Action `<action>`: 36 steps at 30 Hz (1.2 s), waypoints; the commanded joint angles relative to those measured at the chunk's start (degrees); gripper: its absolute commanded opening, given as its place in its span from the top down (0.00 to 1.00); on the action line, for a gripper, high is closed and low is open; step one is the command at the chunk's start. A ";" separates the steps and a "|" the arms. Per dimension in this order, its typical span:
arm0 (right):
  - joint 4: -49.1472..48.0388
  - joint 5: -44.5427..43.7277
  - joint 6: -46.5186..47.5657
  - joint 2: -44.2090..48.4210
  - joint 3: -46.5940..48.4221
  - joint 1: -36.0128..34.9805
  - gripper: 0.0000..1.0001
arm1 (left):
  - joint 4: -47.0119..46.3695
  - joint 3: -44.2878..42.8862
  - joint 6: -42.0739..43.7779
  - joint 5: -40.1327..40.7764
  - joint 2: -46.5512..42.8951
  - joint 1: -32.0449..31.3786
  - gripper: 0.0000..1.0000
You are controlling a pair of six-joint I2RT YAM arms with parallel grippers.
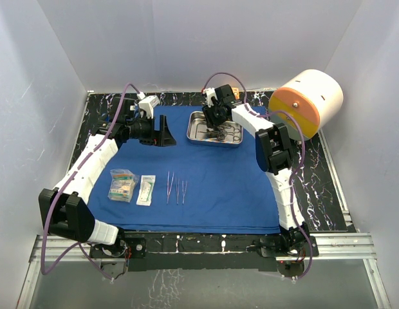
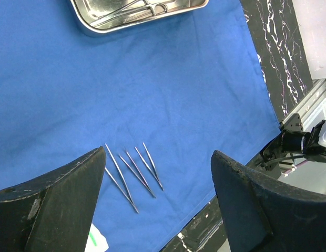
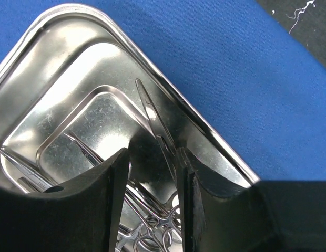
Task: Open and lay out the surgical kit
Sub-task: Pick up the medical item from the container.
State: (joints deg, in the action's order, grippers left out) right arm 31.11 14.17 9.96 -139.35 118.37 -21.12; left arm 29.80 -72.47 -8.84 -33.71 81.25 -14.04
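**Near row set out, far tray not yet emptied**

**Top view.** Closest to the arm bases, on the opened, flattened blue cloth wrap (image 1: 212,187), lie two clear packets (image 1: 122,185). Just beside them is a row of slender forceps (image 1: 177,188). The steel tray (image 1: 192,129) sits at the far edge of the cloth, with the right gripper (image 1: 219,127) down in it. The left gripper (image 1: 166,134) hangs beside the tray over bare cloth. A white-and-orange cylinder (image 1: 307,103) stands off the cloth at far right. By my reading the unwrapping is done and the laying out is about half done.

**Left wrist view.** This view shows the left gripper's jaws spread wide and holding nothing. The forceps row lies between its fingers (image 2: 52,199). It also shows ring-handled clamps (image 2: 136,8) lying in the tray, which the top view blurs.

**Right wrist view.** Only here do the right gripper's jaws show. They stand narrowly parted astride a pointed forceps (image 3: 152,118) that leans on the tray wall. A gap shows on one side of it, so it looks not yet clamped. The clamps' ring handles lie just below. The packets and the laid-out row are out of this view.
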 commanded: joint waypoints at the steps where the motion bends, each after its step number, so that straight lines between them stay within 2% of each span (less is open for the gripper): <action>1: -1.74 -0.59 -0.22 -1.53 1.33 -1.23 0.60 | -0.44 0.48 -0.35 -1.74 -2.62 0.35 0.20; 6: -0.86 -3.40 3.38 -3.95 3.31 -2.38 0.57 | -0.45 0.65 -0.40 -1.84 -2.59 0.58 0.20; 10: 1.86 -3.98 5.67 -6.09 5.51 -2.32 0.59 | -0.64 1.13 -0.44 -1.85 -4.06 0.61 0.20; 14: 3.86 -2.25 6.05 -7.32 6.02 -2.33 0.70 | -0.89 1.36 -0.54 -2.01 -4.26 0.82 0.20; 21: 6.16 2.31 4.03 -8.24 8.14 -2.33 1.00 | -0.80 1.27 -0.75 -2.10 -4.33 1.06 0.20; 28: 4.58 4.08 2.44 -2.31 8.43 -2.16 1.00 | -0.84 1.28 -0.82 -2.16 -4.26 1.38 0.20; 32: 4.83 3.26 5.47 0.99 6.54 -1.87 0.99 | -0.79 1.19 -0.84 -2.36 -4.34 1.44 0.19; 36: 4.55 3.45 10.09 5.09 1.69 -1.26 0.79 | -0.93 1.44 -0.90 -2.38 -4.73 1.42 0.19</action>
State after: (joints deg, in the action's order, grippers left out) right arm 34.57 16.73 15.40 -141.60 123.28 -22.90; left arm 29.15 -71.22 -9.54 -34.39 79.29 -13.10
